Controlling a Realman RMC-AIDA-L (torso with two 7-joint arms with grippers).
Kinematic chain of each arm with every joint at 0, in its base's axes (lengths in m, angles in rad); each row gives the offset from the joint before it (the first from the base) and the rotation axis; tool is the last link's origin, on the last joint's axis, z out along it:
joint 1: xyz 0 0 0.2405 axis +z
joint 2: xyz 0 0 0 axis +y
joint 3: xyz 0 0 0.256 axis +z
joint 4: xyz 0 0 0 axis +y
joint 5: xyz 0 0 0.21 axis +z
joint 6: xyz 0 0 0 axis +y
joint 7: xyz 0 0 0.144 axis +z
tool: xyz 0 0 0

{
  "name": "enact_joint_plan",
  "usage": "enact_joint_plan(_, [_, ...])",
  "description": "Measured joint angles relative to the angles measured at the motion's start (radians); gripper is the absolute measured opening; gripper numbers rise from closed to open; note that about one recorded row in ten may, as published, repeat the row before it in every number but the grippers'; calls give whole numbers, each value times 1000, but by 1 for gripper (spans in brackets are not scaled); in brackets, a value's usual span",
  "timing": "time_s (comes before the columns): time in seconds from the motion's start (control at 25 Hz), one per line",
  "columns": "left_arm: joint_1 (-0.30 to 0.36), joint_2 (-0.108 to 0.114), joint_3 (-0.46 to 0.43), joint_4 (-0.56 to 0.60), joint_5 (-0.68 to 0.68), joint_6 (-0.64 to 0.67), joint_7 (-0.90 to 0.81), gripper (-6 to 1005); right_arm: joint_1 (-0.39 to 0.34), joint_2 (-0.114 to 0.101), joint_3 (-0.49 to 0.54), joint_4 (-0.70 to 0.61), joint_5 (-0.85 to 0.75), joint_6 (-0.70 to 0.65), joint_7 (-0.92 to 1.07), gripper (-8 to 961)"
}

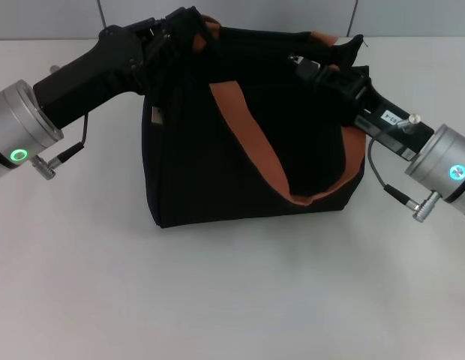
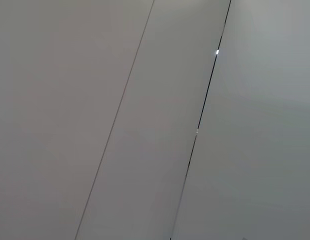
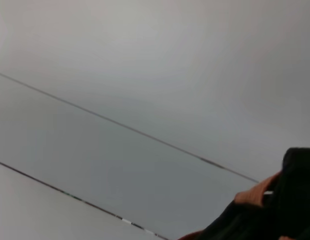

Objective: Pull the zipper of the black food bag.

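Note:
The black food bag [image 1: 217, 157] stands in the middle of the white table, its rust-brown handles [image 1: 247, 142] draped over its front. My left gripper [image 1: 181, 31] is at the bag's top left corner, against the fabric. My right gripper [image 1: 339, 54] is at the bag's top right edge. A small silver glint, possibly the zipper [image 1: 295, 58], shows on the top edge just left of the right gripper. A corner of the bag [image 3: 295, 200] and a strip of brown handle [image 3: 255, 192] show in the right wrist view. The left wrist view shows only wall panels.
The white table [image 1: 232, 300] spreads in front of and beside the bag. A grey panelled wall [image 1: 255, 11] stands close behind it. Cables [image 1: 390, 191] hang from both wrists.

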Motion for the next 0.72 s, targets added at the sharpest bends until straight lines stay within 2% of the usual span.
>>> enact_joint_plan(0.4, [4,0,0,4,-3,-1,-3,44,-49,-8,44,-6,0,-4,0,-2])
enact_joint_plan(0.72, [6,0,0,4,-5,-7,-2,44,-70,-6,81,-12,0,-43,-42,-2])
